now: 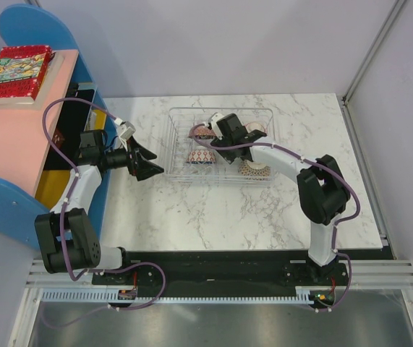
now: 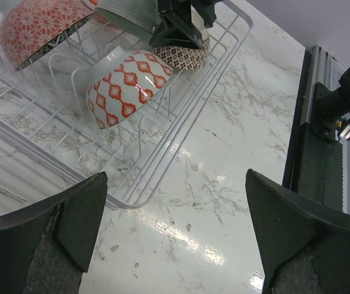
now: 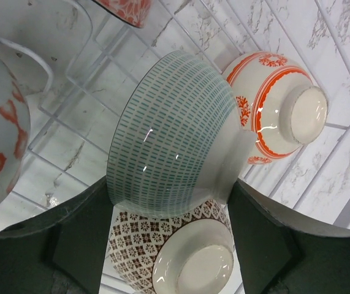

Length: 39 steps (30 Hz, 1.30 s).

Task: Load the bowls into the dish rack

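Your left arm (image 1: 83, 184) is folded at the elbow, and your left gripper (image 1: 150, 168) points rightward with its fingers (image 2: 58, 226) spread wide. Your right arm (image 1: 322, 191) reaches forward and left, elbow raised; your right gripper (image 1: 219, 134) is clamped across a teal-dashed bowl (image 3: 168, 135). The two grippers are well apart.

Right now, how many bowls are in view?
5: teal bowl in the right claw above the dish rack; inside it, brown, orange-banded, red-lattice and floral bowls. Others may be hidden.

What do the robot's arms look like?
The left arm and right arm are white with chunky black joints, each trailing a purple cable. The left pincer and right pincer have two black wedge-shaped fingers.
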### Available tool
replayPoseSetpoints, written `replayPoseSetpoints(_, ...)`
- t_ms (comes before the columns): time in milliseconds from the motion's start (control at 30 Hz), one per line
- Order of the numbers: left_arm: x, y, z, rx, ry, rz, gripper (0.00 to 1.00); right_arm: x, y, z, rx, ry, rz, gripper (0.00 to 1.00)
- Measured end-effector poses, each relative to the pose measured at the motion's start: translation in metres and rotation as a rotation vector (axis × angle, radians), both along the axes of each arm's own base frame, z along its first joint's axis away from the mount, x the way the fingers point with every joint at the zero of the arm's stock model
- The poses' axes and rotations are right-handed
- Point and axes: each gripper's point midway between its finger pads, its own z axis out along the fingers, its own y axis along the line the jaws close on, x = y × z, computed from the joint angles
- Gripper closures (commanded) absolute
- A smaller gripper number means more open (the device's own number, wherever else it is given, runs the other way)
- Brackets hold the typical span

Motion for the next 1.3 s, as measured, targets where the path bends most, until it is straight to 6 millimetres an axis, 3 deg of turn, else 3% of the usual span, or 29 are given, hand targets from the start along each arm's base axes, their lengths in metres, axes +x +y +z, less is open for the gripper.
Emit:
replayPoseSetpoints(167, -0.001, 0.000, 0.000, -0.003, 0.000, -0.003, 0.00, 0.001, 0.004, -0.003, -0.067, -0.028, 0.028, 0.70)
replayPoseSetpoints(600, -0.002, -0.001, 0.000, -0.001, -0.008, -0.005, 0.00, -0.009, 0.017, -0.008, -0.214, -0.052, 0.149, 0.34)
replayPoseSetpoints(733, -0.002, 0.000, 0.000, 0.000, -0.010, -0.004, 0.00, -0.010, 0.018, -0.009, -0.236, -0.050, 0.173, 0.15)
replayPoseSetpoints(833, -0.002, 0.000, 0.001, 0.000, -0.012, -0.004, 0.00, -0.010, 0.016, -0.010, -0.248, -0.050, 0.177, 0.06)
replayPoseSetpoints(933, -0.002, 0.000, 0.001, 0.001, -0.014, -0.004, 0.00, -0.009, 0.015, -0.009, -0.257, -0.052, 0.179, 0.02)
replayPoseSetpoints(1300, -0.002, 0.001, 0.001, 0.001, -0.016, -0.001, 0.00, -0.012, 0.015, -0.008, -0.256, -0.039, 0.200, 0.02)
